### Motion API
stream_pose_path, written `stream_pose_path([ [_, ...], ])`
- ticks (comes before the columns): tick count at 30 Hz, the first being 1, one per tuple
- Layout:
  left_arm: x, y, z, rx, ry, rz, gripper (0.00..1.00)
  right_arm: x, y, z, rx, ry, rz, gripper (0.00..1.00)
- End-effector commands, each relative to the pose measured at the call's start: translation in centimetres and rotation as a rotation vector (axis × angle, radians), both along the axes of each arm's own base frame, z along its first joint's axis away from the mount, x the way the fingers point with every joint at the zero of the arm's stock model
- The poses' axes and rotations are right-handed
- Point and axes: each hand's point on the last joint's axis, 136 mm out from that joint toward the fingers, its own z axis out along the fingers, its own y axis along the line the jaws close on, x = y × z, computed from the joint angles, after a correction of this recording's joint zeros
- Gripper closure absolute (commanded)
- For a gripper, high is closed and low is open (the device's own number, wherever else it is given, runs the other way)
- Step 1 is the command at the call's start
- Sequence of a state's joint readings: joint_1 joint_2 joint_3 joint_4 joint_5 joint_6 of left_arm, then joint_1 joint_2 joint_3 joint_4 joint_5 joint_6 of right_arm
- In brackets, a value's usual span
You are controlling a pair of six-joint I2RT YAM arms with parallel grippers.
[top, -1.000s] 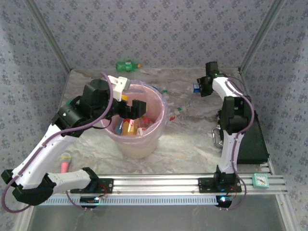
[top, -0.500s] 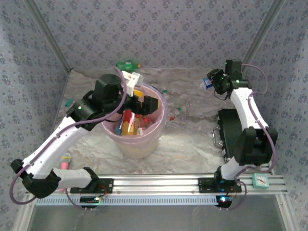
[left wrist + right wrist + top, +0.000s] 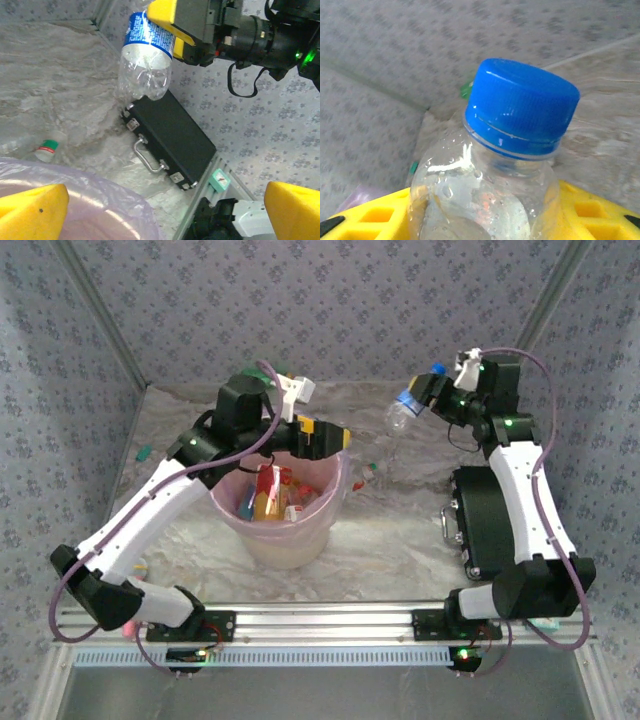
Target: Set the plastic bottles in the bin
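The clear bottle (image 3: 405, 412) wears a blue label (image 3: 149, 31) with fine white print too small to read, and a plain blue cap (image 3: 522, 107). The right pincer (image 3: 432, 392) is clamped on the bottle's upper part, yellow pads (image 3: 585, 211) either side just below the neck. The bottle's base sticks out beyond the fingertips, up off the table (image 3: 400, 530). The left pincer (image 3: 322, 437) gapes wide over the far rim of the bin (image 3: 290, 545), holding nothing. Below it, inside the bin, bottles (image 3: 268, 495) show red and orange labels with no legible writing.
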State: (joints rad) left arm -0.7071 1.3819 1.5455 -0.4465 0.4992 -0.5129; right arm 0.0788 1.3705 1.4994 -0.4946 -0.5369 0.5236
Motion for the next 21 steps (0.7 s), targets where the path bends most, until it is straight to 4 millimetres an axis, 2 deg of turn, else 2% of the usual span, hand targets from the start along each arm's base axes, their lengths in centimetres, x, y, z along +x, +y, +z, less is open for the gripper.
stream_pose_path([
  [1, -1.2, -0.7, 3.5, -0.096, -0.031, -0.061, 0.0, -3.3, 3.8, 4.0, -0.06, -0.149, 0.21, 0.66],
  [7, -1.0, -1.3, 3.5, -0.113, -0.01, -0.078, 0.0, -6.0, 7.7, 6.8, -0.031, -0.24, 0.378, 0.65],
  [14, -0.7, -2.2, 3.8, -0.111, -0.026, -0.098, 0.01, -8.3, 11.8, 8.7, 0.023, -0.277, 0.544, 0.64],
  [17, -0.7, -2.7, 4.1, -0.117, -0.024, -0.122, 0.04, -8.7, 12.8, 9.1, 0.046, -0.281, 0.58, 0.64],
  [21, -0.7, -3.2, 4.3, -0.13, -0.028, -0.135, 0.18, -9.2, 13.9, 9.4, 0.066, -0.284, 0.625, 0.64],
])
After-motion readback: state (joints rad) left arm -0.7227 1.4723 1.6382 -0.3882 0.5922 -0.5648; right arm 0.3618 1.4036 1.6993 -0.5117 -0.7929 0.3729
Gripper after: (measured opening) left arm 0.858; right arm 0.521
